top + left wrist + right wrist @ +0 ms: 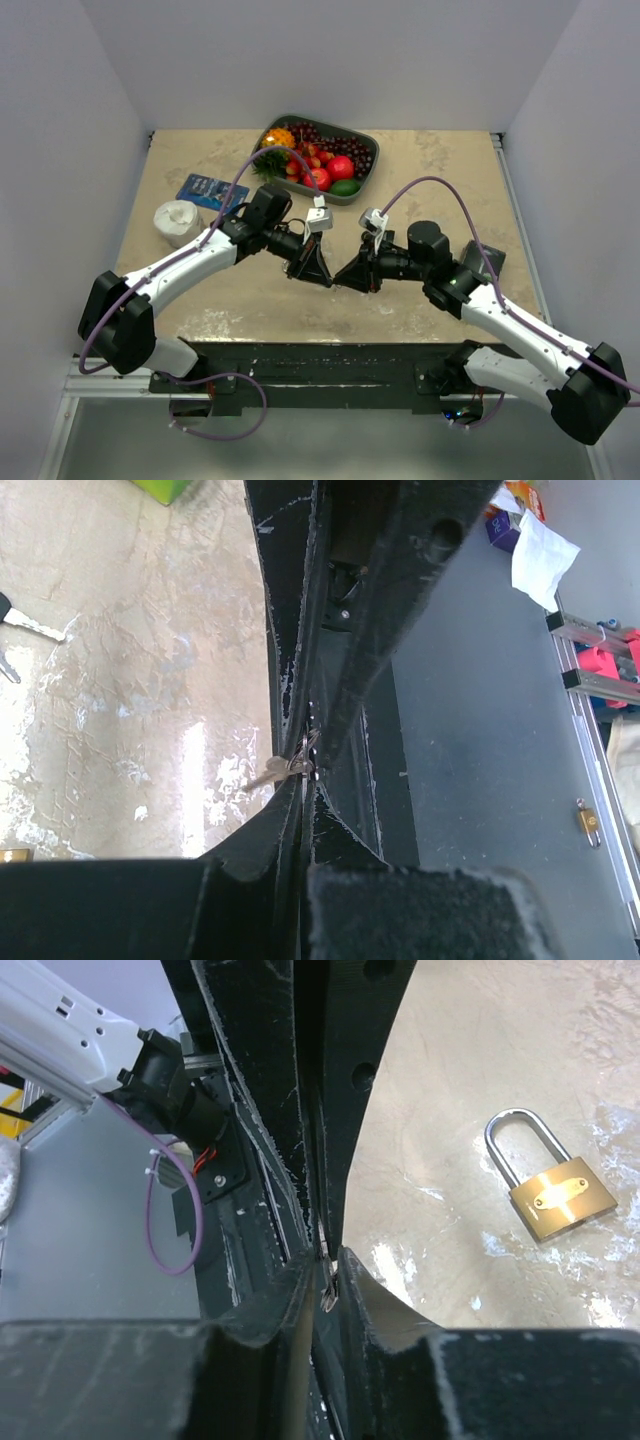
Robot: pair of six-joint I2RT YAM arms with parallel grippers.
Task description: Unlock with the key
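My two grippers meet tip to tip above the middle of the table. My left gripper point(322, 278) point(303, 780) is shut on the small silver key point(272, 773), whose end sticks out to the left of its fingertips. My right gripper point(345, 280) point(328, 1272) faces it, with its jaws close on either side of the key's metal point(328, 1292). I cannot tell whether they press on it. The brass padlock point(562, 1200) lies flat on the table with its steel shackle closed, apart from both grippers. I cannot make it out in the top view.
A grey tray point(368, 140) of fruit stands at the back centre. A blue packet point(210, 190) and a white roll point(178, 220) lie at the left. A dark pad point(492, 258) lies at the right. Another key point(30, 626) rests on the table.
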